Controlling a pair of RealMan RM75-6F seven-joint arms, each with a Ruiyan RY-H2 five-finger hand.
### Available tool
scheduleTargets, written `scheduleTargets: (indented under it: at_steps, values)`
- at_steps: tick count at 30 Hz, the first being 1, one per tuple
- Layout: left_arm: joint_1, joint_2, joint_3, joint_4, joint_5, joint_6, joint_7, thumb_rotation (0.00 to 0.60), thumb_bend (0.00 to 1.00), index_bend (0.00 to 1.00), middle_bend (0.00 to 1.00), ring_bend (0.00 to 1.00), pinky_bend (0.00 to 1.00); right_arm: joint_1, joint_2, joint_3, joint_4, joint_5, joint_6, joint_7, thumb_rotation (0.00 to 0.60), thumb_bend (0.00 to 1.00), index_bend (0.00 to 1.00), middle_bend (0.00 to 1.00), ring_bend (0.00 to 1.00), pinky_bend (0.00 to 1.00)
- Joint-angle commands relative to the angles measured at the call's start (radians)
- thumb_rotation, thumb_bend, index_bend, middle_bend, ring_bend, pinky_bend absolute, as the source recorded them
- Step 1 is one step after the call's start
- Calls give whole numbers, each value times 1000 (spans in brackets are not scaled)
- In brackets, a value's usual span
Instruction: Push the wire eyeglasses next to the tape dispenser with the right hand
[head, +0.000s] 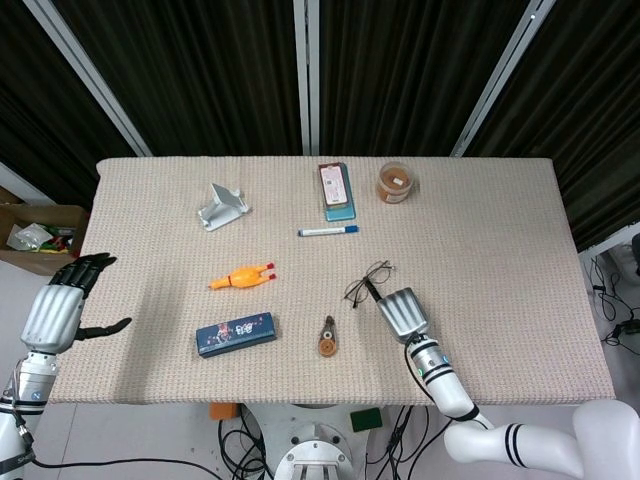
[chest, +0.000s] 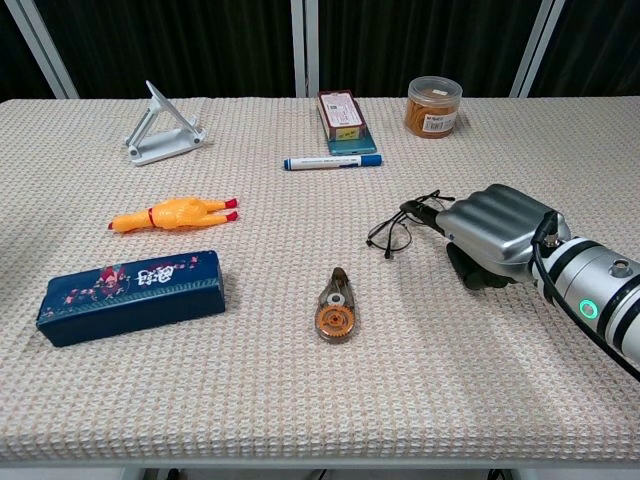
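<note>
The light, springy wire eyeglasses (chest: 401, 224) are met at the temple by the right hand (chest: 493, 236), fingers curled, nothing gripped; snagging on the woven counter (chest: 300, 400) is likely short of the tape dispenser (chest: 335, 307).

Head view: high above, looking steeply down on the whole table (head: 500, 250). Chest view: low and close, facing 12 o'clock across the same table (chest: 300, 400).
</note>
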Motion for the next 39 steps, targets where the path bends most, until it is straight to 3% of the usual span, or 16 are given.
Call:
scheduleTargets:
  at_steps: [1,9,13,16,19,21,22,24,26,29,33,36,39]
  values:
    - [2,1,0,0,2,4,-1,463,24,156,147,132,223,2,-5,2,5,6,-4,-2,600,868,0,873,851,787]
    - [3,7,0,-8,4,9,6,463,24,156,147,131,223,-5,14,11,-21,-34,27,40,600,867,0,873,851,787]
    - [4,7,-1,-12,6,13,11,464,23,156,147,131,223,-31,77,11,-99,-99,100,79,600,870,0,873,851,787]
    - [8,11,0,-18,9,22,22,462,23,156,147,131,223,-75,160,-7,-154,-209,200,158,600,861,0,844,818,784]
    - [15,17,1,-27,12,34,42,463,23,156,147,131,223,-146,270,-48,-184,-315,319,257,600,788,0,639,606,711]
    - [22,20,4,-34,14,43,60,461,23,156,147,131,223,-196,348,-75,-211,-344,377,320,600,669,0,416,335,597]
    - [28,22,7,-37,15,49,74,462,23,156,147,131,223,-232,397,-91,-224,-356,417,359,600,567,0,252,154,472]
    - [40,25,15,-41,13,56,96,462,22,156,147,131,223,-287,466,-113,-237,-360,470,408,589,441,0,79,24,229]
    - [57,29,26,-48,6,63,124,461,15,156,147,131,223,-349,522,-133,-243,-361,527,476,501,323,0,0,0,8]
    - [86,30,39,-53,-1,88,164,443,2,156,147,131,223,-421,583,-162,-245,-343,560,550,394,266,0,0,0,0]
    - [129,32,59,-51,-8,124,247,411,0,156,147,130,223,-474,637,-190,-247,-320,553,535,384,245,0,0,0,0]
    - [158,31,68,-48,-15,152,326,388,0,156,147,125,222,-495,645,-180,-230,-306,546,555,383,261,0,0,0,0]
    - [174,32,71,-55,-13,168,327,379,0,156,147,125,220,-505,640,-168,-206,-318,540,586,382,286,0,0,0,0]
